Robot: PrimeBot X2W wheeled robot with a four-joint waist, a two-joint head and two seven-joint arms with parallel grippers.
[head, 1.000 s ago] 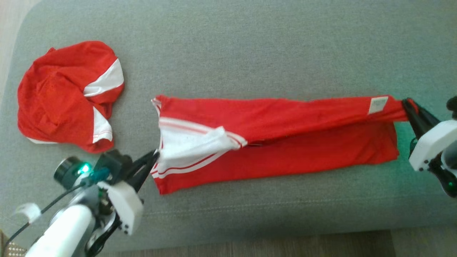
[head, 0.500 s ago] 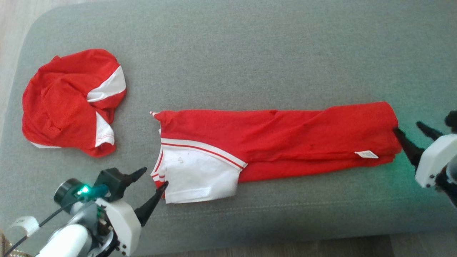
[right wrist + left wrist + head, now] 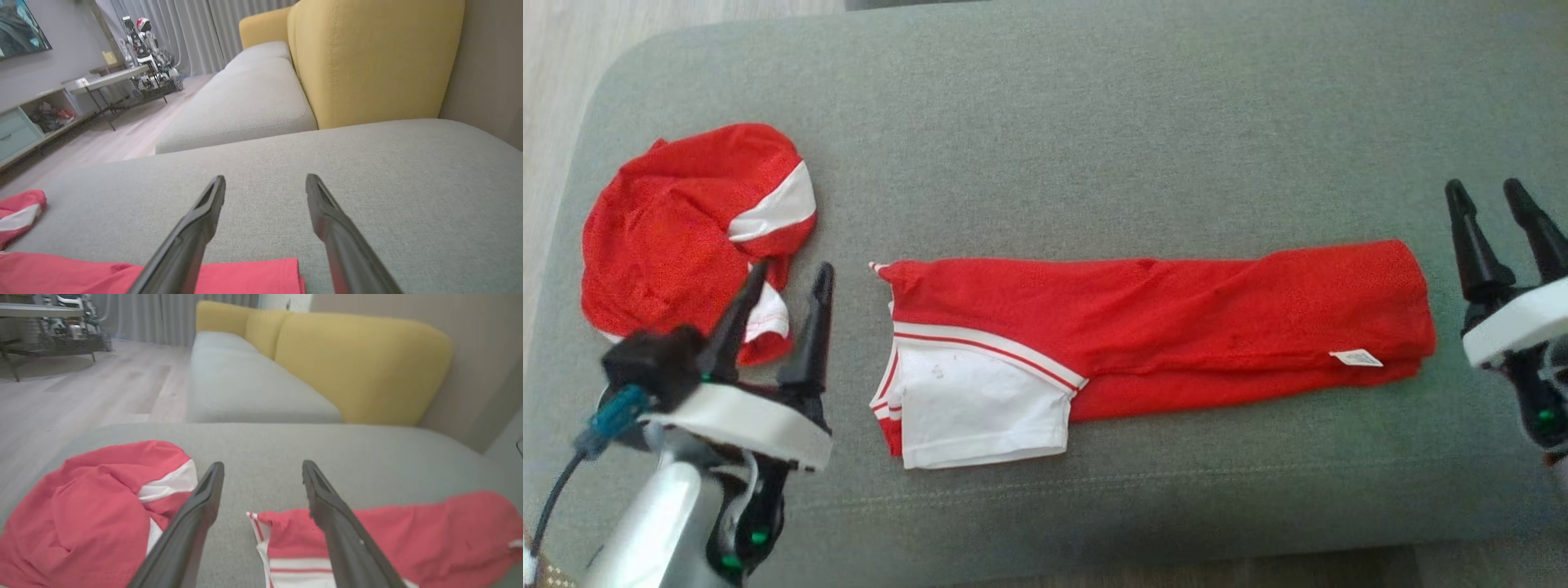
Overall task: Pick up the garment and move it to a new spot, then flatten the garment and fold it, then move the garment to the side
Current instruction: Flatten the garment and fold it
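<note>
Across the wide grey woven sofa seat (image 3: 1094, 131), head view: a long red jersey garment with a white, red-striped panel (image 3: 1176, 318) lies flat as a narrow band near the front edge, running left to right, its layers stacked one on another; striped white end to the left, plain red end to the right; a second garment, a crumpled red-and-white heap (image 3: 678, 220), sits at the seat's left end, apart from the band. Left end effector (image 3: 792, 269) hovers between heap and band, fingers spread wide, nothing between them; its tips overlap the heap's edge in this view, and contact cannot be told. Right end effector (image 3: 1484, 188) stands off the band's plain end, fingers likewise spread and empty, clear of the cloth. Small white label (image 3: 1356, 358) shows at the band's lower right corner.

Judgement: flattening looks done and a lengthwise fold laid; step in hand is the folding, with neither end effector on the cloth. Next move likely calls for a pinch at one short end, a corner to each end effector, all layers caught together, then carrying that end over to meet the other; a shallow pinch would probably lift the top layer alone. Shift to the side not yet done.
</note>
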